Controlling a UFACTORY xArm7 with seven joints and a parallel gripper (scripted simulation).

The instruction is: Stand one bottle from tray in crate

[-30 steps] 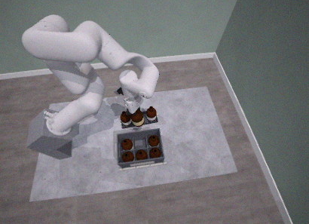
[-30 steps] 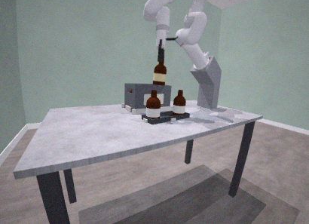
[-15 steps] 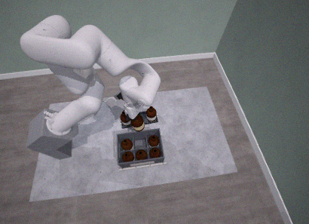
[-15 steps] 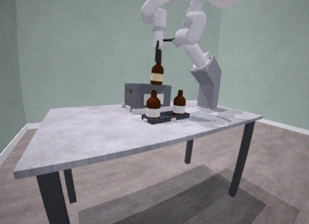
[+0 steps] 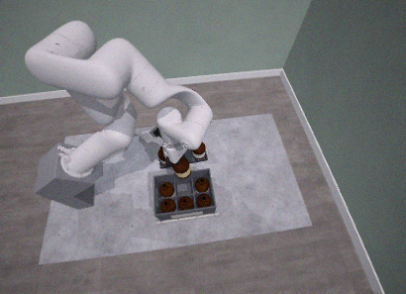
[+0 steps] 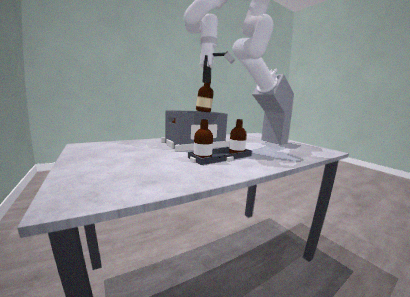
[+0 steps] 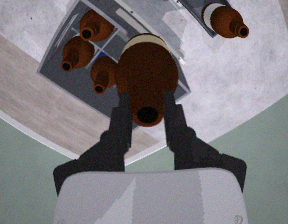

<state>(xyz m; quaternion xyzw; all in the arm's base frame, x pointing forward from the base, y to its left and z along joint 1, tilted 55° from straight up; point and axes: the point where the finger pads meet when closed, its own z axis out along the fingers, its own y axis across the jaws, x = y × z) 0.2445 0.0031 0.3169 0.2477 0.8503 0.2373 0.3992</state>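
Note:
My gripper (image 7: 147, 103) is shut on the neck of a brown bottle (image 6: 204, 97) with a cream label and holds it upright in the air. It hangs above the near edge of the grey crate (image 5: 184, 193), close to the crate's one empty cell (image 5: 184, 187). The other cells each hold a brown bottle, such as the bottle at the crate's front middle (image 5: 185, 203). Two bottles (image 6: 203, 138) (image 6: 237, 136) stand upright on the dark tray (image 6: 219, 155). In the wrist view the held bottle (image 7: 147, 75) covers part of the crate (image 7: 102, 56).
The crate and tray sit flat on a grey table (image 6: 165, 174). The arm's base (image 6: 274, 111) stands on the table behind the tray. Walls close the room on at least three sides.

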